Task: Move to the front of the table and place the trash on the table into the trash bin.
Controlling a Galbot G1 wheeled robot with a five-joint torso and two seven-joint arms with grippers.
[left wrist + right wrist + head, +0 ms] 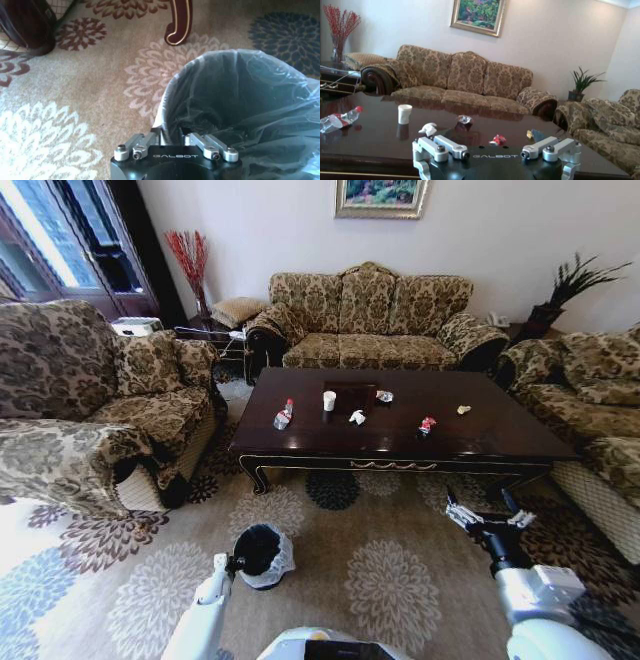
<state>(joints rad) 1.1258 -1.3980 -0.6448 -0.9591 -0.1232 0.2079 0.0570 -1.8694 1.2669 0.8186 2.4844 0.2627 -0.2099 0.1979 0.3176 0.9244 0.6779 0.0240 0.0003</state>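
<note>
Trash (355,416) lies scattered on the table (500,442) ahead of the spread, empty right gripper (489,518), while the left gripper (232,563), closing on the trash bin (262,555) rim, is about to grip it where it stands on the carpet.

glossy dark wooden table (400,442), translucent crinkled plastic bag lining the trash bin (240,97)

Open carpet (400,570) is lying between the robot and the table (400,442); armchair (90,410) and sofas (590,410) are flanking it, scattered trash (357,416) sitting mid-surface.
</note>
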